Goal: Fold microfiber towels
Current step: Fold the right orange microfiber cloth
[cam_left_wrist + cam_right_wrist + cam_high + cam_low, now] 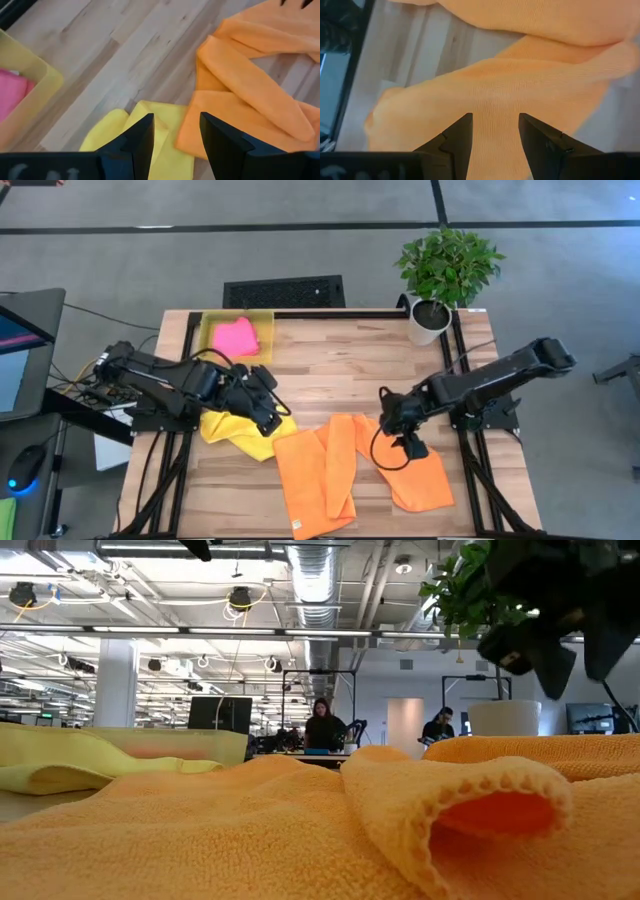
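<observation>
Directly beneath right claw (411, 446): orange towel (420, 480)

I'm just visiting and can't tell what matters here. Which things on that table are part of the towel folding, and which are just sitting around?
Part of the job:
- two orange towels
- yellow towel
- pink towel, lying in the bin
- left gripper, fingers open
- right gripper, fingers open

Just lying about:
- yellow bin
- potted plant
- wooden table
</observation>
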### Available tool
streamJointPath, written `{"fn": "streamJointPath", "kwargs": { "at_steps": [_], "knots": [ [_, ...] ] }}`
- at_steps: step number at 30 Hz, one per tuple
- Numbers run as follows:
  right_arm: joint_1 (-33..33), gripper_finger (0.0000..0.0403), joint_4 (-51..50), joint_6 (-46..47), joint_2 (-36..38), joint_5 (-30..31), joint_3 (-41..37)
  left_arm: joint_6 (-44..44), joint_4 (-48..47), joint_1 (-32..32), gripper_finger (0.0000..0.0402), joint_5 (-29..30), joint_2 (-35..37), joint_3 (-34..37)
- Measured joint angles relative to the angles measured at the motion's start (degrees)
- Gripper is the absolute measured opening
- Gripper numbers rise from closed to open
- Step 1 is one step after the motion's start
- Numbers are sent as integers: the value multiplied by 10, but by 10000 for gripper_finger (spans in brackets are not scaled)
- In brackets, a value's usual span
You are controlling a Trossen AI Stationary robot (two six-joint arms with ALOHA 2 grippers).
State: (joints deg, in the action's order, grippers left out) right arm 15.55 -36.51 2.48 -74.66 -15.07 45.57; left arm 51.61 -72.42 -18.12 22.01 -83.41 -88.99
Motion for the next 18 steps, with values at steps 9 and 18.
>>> {"fn": "streamJointPath", "kwargs": {
  "at_steps": [9,18],
  "knots": [
    [-20,182,16,25,-127,2,-1,0,2,-16,151,14,-1,0],
    [-76,182,40,26,-191,18,3,16,6,-20,151,14,-1,0]
  ]
}}
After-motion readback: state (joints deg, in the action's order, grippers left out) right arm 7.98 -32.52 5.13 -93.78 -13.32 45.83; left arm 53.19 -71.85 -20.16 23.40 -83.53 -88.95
